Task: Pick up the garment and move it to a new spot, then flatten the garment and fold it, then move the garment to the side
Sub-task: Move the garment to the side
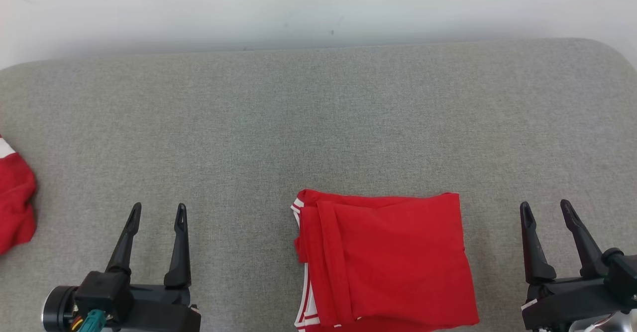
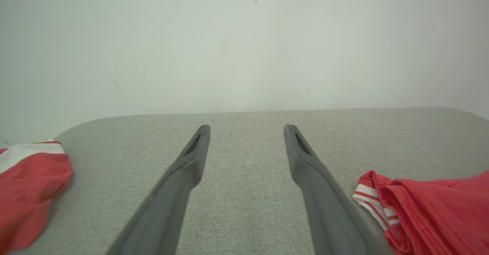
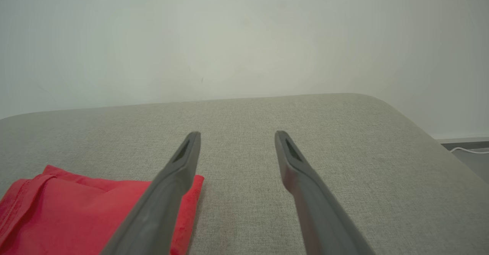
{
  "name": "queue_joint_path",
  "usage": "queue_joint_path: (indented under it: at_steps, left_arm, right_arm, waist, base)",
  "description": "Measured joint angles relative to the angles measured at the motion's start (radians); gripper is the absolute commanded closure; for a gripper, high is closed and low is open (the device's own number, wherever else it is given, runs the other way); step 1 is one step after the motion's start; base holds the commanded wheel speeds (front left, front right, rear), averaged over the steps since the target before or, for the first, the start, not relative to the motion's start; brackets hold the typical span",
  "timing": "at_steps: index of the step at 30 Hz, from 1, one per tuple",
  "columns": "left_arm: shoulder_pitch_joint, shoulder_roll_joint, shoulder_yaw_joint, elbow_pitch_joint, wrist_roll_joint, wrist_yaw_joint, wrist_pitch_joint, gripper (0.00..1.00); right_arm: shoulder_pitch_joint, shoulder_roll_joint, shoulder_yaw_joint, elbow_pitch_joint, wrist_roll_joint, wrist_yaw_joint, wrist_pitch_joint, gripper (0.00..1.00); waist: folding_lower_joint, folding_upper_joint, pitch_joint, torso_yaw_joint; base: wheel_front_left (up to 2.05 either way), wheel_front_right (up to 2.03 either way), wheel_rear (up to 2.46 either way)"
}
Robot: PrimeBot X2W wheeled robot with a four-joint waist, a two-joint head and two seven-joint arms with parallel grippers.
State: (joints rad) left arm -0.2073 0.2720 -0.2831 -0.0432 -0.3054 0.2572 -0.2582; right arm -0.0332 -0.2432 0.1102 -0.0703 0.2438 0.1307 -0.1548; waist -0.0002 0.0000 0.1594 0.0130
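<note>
A red garment [image 1: 388, 260] with white striped trim lies folded into a rough rectangle at the near middle of the grey padded surface [image 1: 318, 123]. My left gripper [image 1: 158, 211] hovers open to its left, well apart from it, nothing between the fingers. My right gripper [image 1: 546, 208] stands open just right of the garment's right edge, also holding nothing. In the left wrist view the garment [image 2: 435, 213] shows at the lower right beside my left gripper [image 2: 246, 129]. The right wrist view has the garment [image 3: 76, 213] at the lower left, partly behind a finger of my right gripper [image 3: 237, 135].
A second red cloth with a white band [image 1: 15, 202] lies bunched at the surface's left edge, also seen as the red cloth [image 2: 26, 190] in the left wrist view. A pale wall [image 1: 318, 3] backs the surface. The surface's rounded right corner [image 3: 382, 102] drops to a floor with a white cable [image 3: 470, 150].
</note>
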Motion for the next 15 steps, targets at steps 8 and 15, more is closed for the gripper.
queue_joint_path:
  at_steps: [8,15]
  left_arm:
    - [-0.002,0.007,-0.012,-0.003,0.007,0.005,0.01,0.0]
    - [-0.016,0.007,-0.021,-0.005,0.01,0.008,0.012,0.0]
  right_arm:
    - [0.002,-0.005,0.002,0.004,-0.007,0.0,0.014,0.0]
    - [-0.011,-0.04,0.062,0.028,-0.004,0.0,0.089,0.0]
  waist:
    - [0.0,0.0,-0.004,0.007]
    - [0.0002,-0.0001,0.011,0.02]
  base:
    - [0.0,0.0,0.0]
    - [0.0,0.0,0.0]
